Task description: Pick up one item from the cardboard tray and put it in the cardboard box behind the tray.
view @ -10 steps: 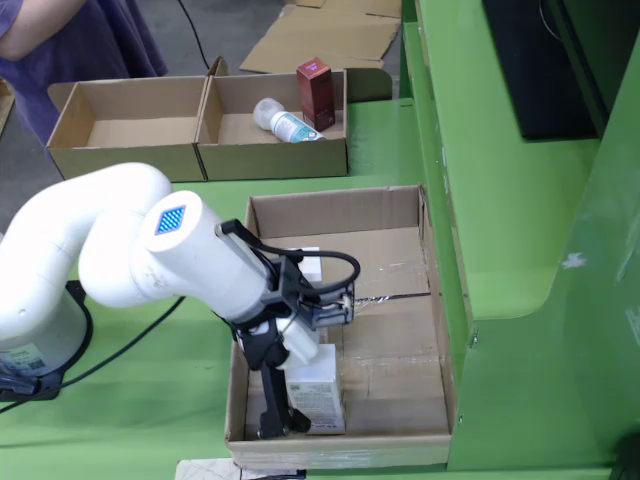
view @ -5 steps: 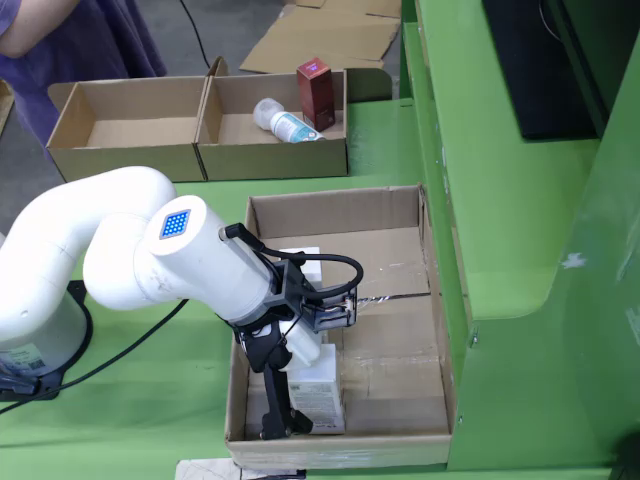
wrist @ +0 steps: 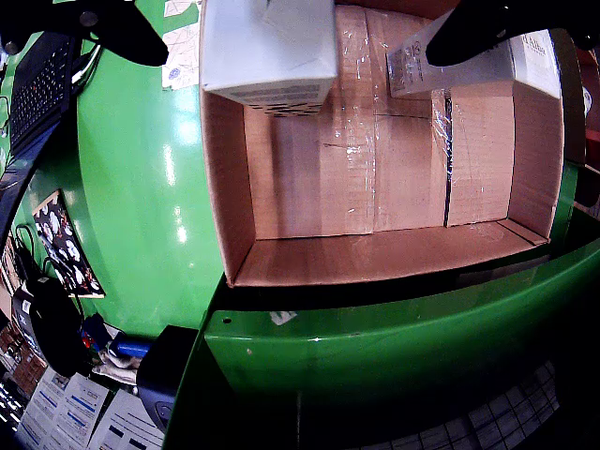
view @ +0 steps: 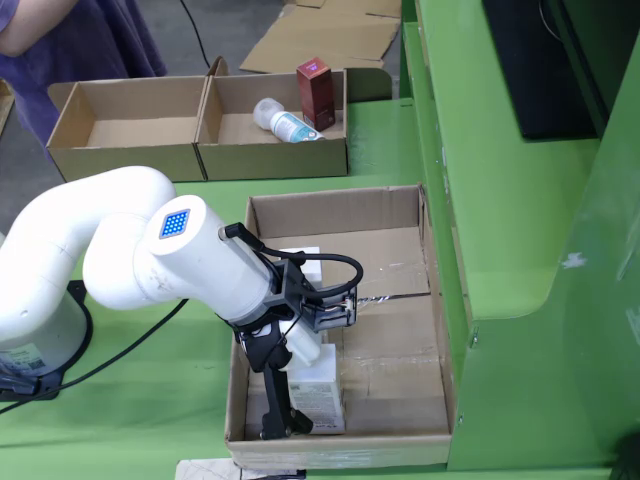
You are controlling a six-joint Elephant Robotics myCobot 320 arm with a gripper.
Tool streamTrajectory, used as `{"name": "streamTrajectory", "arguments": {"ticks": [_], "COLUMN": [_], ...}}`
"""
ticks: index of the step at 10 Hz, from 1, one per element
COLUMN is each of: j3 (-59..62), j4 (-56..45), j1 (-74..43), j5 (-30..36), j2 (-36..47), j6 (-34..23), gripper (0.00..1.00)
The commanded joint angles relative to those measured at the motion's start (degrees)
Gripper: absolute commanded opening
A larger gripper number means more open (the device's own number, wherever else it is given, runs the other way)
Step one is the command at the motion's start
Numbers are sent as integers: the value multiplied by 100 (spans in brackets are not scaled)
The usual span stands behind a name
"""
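Claw (view: 285, 400) was down inside big box (view: 400, 215), fingers open w/ white carton (view: 318, 385) between them at box's near-left corner. 2nd white carton (wrist: 469, 66) lay beside it.

Seen from the side: white cartons (view: 318, 385) lie in the near box (view: 400, 225) on the table (view: 150, 400); behind it, the tray (view: 130, 160) holds a bottle (view: 283, 122) left of a small upright box (view: 315, 93).

In the fixed view from above, the white arm (view: 120, 250) reached from the left edge of the surface toward the right, its wrist bent downward. The black tool (view: 283, 395) pointed down, its fingers (view: 272, 400) open around a white carton (view: 318, 392). In the view riding on the tool, two dark fingertips (wrist: 478, 33) showed at the top corners.
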Motion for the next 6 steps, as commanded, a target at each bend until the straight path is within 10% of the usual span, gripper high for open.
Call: {"name": "streamTrajectory", "arguments": {"ticks": [1,6], "j3": [149,149], "j4": [73,73], "j1": [-21,-21], "j5": [-4,-4], "j2": [153,153], "j6": [9,9], "gripper": [80,30]}}
